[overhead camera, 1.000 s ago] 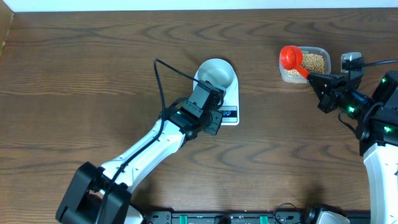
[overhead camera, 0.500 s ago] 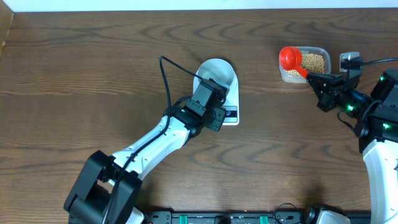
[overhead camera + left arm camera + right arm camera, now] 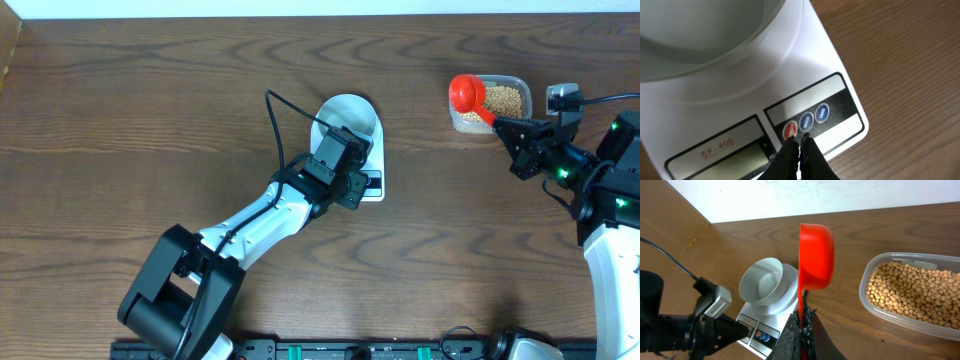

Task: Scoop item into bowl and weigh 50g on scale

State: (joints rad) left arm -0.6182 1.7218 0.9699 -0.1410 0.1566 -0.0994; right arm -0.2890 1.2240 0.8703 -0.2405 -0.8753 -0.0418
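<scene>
The pale bowl (image 3: 347, 117) stands empty on the white scale (image 3: 376, 158). My left gripper (image 3: 360, 184) is shut, and in the left wrist view its tips (image 3: 799, 139) rest at the scale's (image 3: 805, 65) red and blue buttons, below the bowl (image 3: 700, 30). My right gripper (image 3: 505, 127) is shut on the handle of a red scoop (image 3: 467, 92), which hangs over the left end of the clear tub (image 3: 517, 82) of tan beans (image 3: 503, 99). In the right wrist view the gripper (image 3: 802, 325) holds the scoop (image 3: 816, 255) cup-up, left of the beans (image 3: 912, 292).
The left arm (image 3: 250, 225) stretches diagonally from the front edge up to the scale. A black cable (image 3: 275, 130) loops above it. The right arm's body (image 3: 610, 200) fills the right edge. A pale wall (image 3: 815, 197) runs behind the table.
The left arm's lower part has swung right and its gripper has edged onto the scale's front panel, covering the display. The right arm and scoop have not moved.
</scene>
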